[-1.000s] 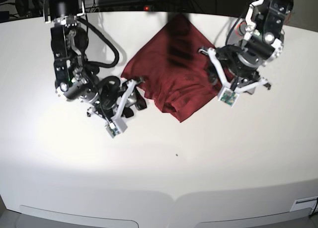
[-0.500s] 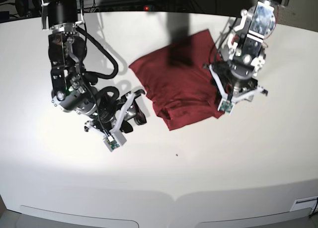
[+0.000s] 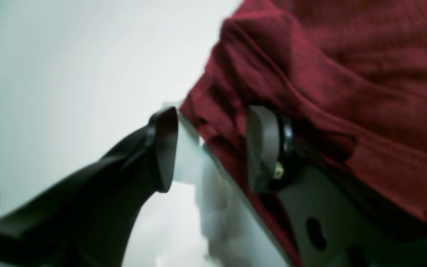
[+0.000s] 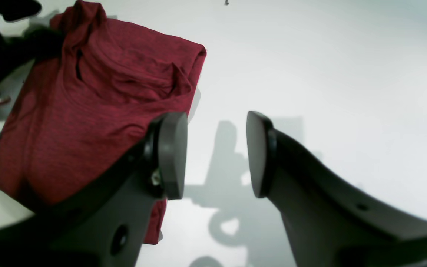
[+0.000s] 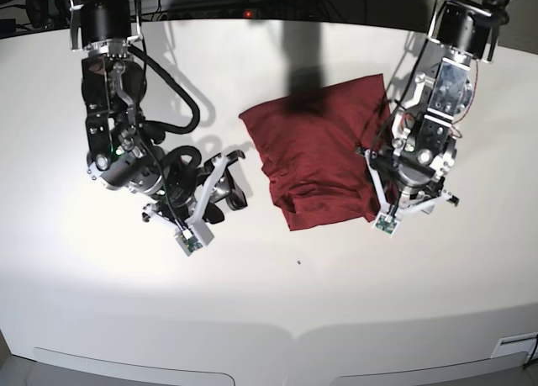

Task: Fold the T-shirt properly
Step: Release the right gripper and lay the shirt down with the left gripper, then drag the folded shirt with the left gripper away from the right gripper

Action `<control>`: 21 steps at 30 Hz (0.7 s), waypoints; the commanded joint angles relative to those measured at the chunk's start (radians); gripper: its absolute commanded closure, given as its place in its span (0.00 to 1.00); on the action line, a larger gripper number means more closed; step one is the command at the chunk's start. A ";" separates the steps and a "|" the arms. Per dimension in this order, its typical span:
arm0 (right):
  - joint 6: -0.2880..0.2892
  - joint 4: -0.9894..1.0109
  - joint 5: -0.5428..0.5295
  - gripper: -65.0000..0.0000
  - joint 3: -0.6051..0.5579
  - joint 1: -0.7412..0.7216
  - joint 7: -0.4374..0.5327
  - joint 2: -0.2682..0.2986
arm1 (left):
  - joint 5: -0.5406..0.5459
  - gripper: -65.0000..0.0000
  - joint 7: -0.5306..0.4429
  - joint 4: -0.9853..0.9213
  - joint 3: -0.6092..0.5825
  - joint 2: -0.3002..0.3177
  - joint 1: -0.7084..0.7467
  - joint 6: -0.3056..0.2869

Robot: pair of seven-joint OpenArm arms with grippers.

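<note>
As I looked down from the base view, the T-shirt (image 5: pixel 318 159) lay folded into a rumpled block on the white table (image 5: pixel 269 302), a little behind centre. My left gripper (image 5: pixel 402 208) sat at the shirt's near corner on the base view's right. Through the left wrist camera its jaws stood apart, one pad (image 3: pixel 263 146) pressed against the maroon cloth (image 3: pixel 347 74) and the other pad (image 3: pixel 165 148) over bare table. A hem edge of the fabric ran between them, though the picture was too blurred for me to say whether any cloth was truly pinched, so I could not tell if it held the shirt. My right gripper (image 5: pixel 220 174) rested on the other side, just beside the shirt but apart from it. In the right wrist view its jaws were spread with only table and shadow between them (image 4: pixel 217 155), holding nothing, and the folded shirt (image 4: pixel 98 96) lay off to one side.
</note>
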State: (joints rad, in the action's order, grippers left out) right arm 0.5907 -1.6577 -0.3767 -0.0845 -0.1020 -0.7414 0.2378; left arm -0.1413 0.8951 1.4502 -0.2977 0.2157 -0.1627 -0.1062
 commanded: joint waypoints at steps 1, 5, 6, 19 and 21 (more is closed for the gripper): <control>0.001 -0.019 -0.017 0.59 0.006 -0.022 0.015 0.003 | 0.005 0.56 0.008 0.021 0.002 0.002 -0.025 0.006; 0.001 -0.019 -0.016 0.59 0.006 -0.022 0.014 0.006 | 0.156 0.56 0.062 0.186 0.002 0.004 0.026 0.005; 0.001 -0.019 -0.010 0.59 0.006 -0.022 0.015 0.006 | 0.171 0.56 0.044 0.254 0.002 0.004 0.052 0.005; 0.002 -0.019 0.040 0.59 0.007 0.006 0.002 0.006 | 0.229 0.56 0.018 0.528 0.002 0.003 0.290 0.001; 0.002 -0.019 0.040 0.59 0.007 0.014 0.001 0.006 | 0.228 0.56 -0.024 0.463 0.002 0.002 0.331 0.000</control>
State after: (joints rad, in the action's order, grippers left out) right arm 0.5907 -1.6577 -0.3206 -0.0818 -0.0658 -0.7635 0.2409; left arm 0.0883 0.8764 1.8977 -0.2993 0.2161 0.1783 -0.1093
